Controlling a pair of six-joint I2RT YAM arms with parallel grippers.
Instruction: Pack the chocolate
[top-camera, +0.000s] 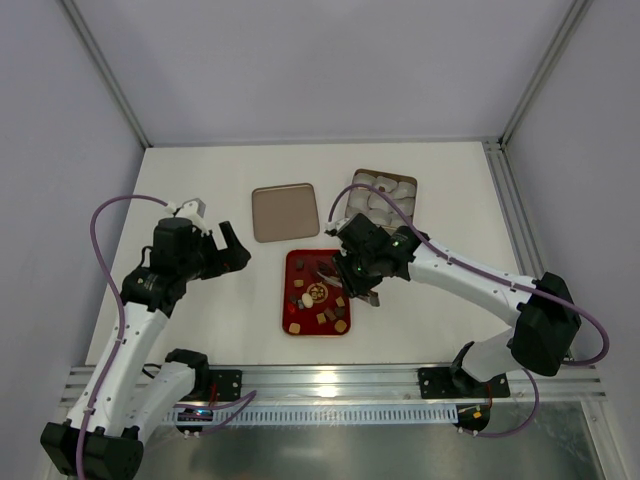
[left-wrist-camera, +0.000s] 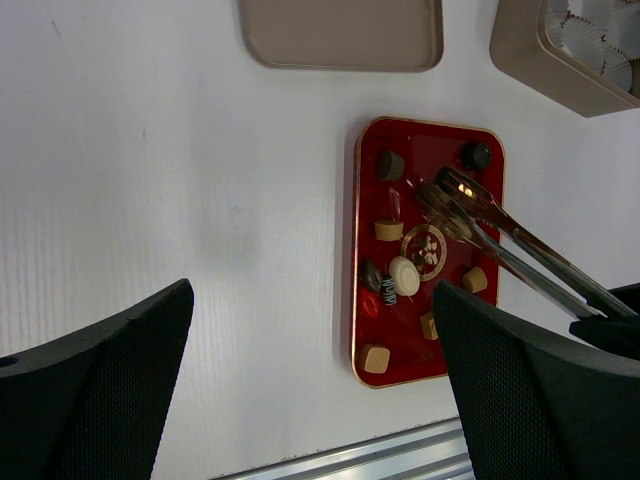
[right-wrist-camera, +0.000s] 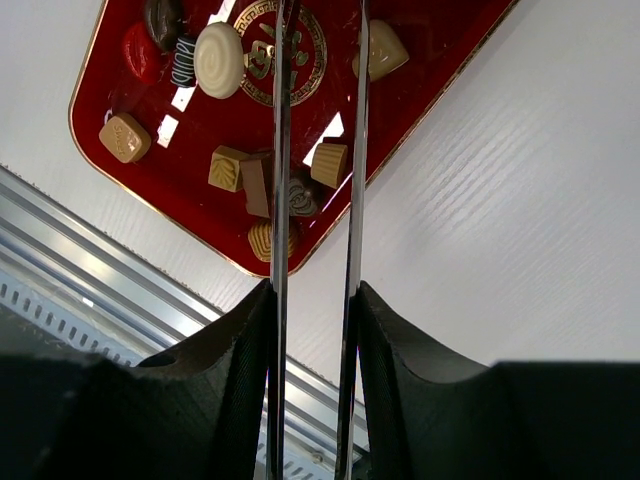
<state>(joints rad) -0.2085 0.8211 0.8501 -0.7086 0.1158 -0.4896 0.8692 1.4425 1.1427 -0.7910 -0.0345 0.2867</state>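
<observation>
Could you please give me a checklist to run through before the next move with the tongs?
1. Right claw shut on the tongs: ok.
2. Tong tips over the red tray: ok.
3. Chocolate pieces lying on the tray to pick: ok.
4. Piece gripped between the tong tips: cannot tell.
5. Box of paper cups open, lid set aside: ok.
6. Left claw open, off to the side of the tray: ok.
</observation>
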